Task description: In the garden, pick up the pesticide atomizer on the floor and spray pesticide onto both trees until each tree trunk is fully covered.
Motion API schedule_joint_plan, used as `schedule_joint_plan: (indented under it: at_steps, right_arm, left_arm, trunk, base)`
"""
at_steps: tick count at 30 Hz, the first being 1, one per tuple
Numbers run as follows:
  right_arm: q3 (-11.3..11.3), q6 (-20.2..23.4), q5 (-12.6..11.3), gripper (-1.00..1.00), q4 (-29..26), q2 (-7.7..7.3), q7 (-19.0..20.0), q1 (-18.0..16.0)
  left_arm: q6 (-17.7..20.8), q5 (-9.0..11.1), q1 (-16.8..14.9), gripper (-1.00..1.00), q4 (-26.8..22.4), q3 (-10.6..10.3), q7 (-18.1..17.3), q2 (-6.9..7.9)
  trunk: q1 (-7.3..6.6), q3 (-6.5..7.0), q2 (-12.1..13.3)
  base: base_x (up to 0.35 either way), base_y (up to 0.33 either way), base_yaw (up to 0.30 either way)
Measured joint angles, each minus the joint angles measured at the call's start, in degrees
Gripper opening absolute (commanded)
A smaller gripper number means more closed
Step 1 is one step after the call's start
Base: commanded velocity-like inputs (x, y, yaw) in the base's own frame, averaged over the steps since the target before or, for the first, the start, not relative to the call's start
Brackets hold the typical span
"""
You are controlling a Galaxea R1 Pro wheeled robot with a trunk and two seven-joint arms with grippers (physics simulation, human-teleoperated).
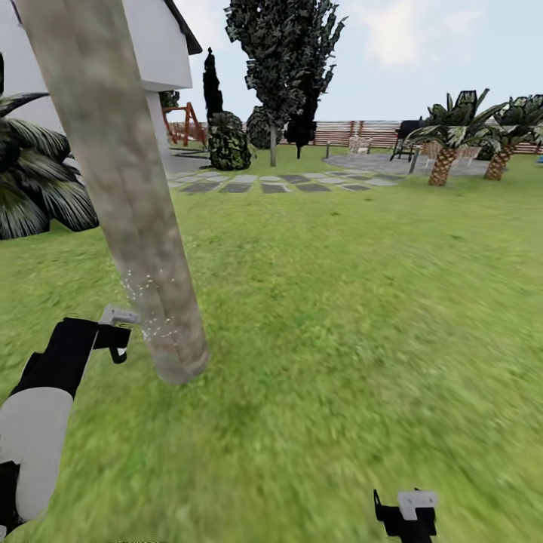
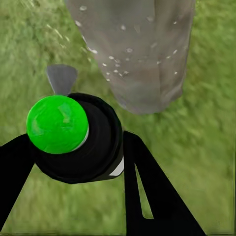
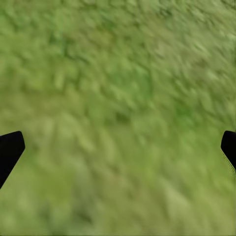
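Observation:
A mottled tan-grey tree trunk [image 1: 128,204] rises close in front of me at the left, out of the lawn. White spray specks [image 1: 151,302] dot its lower part, also visible as droplets [image 2: 118,61] in the left wrist view. My left gripper [image 1: 113,335] is shut on the pesticide atomizer [image 1: 119,315], held just left of the trunk's base. In the left wrist view the dark atomizer [image 2: 93,147] sits between the black fingers [image 2: 147,187], its cap dot [image 2: 56,124] showing bright green, facing the trunk [image 2: 142,54]. My right gripper [image 1: 407,513] hangs open over grass, as does the right gripper [image 3: 118,147] in its wrist view.
A striped-leaf plant [image 1: 38,181] stands at far left beside a white house [image 1: 162,53]. Grey stepping slabs [image 1: 279,183] cross the lawn ahead, with a dark-crowned tree [image 1: 279,68] and a bush [image 1: 228,143] behind. Palm-like plants [image 1: 445,151] and a brown fence [image 1: 354,132] lie at right.

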Motion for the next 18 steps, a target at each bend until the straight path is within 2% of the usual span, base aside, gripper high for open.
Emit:
schedule_joint_plan:
  at_steps: [2,4,5,11,14,17,18]
  right_arm:
    - [0.0,0.0,0.0,1.0,0.0,0.0,0.0,0.0]
    - [0.0,0.0,0.0,1.0,0.0,0.0,0.0,0.0]
    - [0.0,0.0,0.0,1.0,0.0,0.0,0.0,0.0]
    - [0.0,0.0,0.0,1.0,0.0,0.04,0.0,0.0]
    - [0.0,0.0,0.0,1.0,0.0,0.03,0.0,0.0]
    - [0.0,0.0,0.0,1.0,0.0,0.04,0.0,0.0]
    - [0.0,0.0,0.0,1.0,0.0,0.04,0.0,0.0]
  left_arm:
    - [0.1,0.6,0.3,-1.0,0.0,-0.2,0.0,-1.01]
    - [0.0,0.4,0.4,-1.0,0.0,-0.2,-0.1,-2.4]
    - [-0.1,0.0,0.4,-1.0,0.0,-0.1,-0.1,-2.41]
    - [-0.2,-0.4,2.8,-1.0,0.0,2.0,0.0,0.66]
    - [-0.1,0.4,3.2,-1.0,0.0,1.8,0.0,0.02]
    - [0.0,0.5,3.2,-1.0,0.0,1.7,-0.1,-2.18]
    - [-0.1,0.1,3.2,-1.0,0.0,1.7,-0.1,-2.45]
  trunk:
    - [0.0,0.0,0.0]
    - [0.0,0.0,0.0]
    - [0.0,0.0,0.0]
    - [0.0,0.0,0.0]
    - [0.0,0.0,0.0]
    - [0.0,0.0,0.0]
    - [0.0,0.0,0.0]
  base:
    - [0.088,-0.262,0.278]
    - [0.088,-0.262,0.278]
    - [0.088,-0.262,0.278]
    - [0.088,-0.262,0.278]
    - [0.088,-0.262,0.278]
    - [0.087,-0.262,0.278]
    - [0.087,-0.262,0.278]
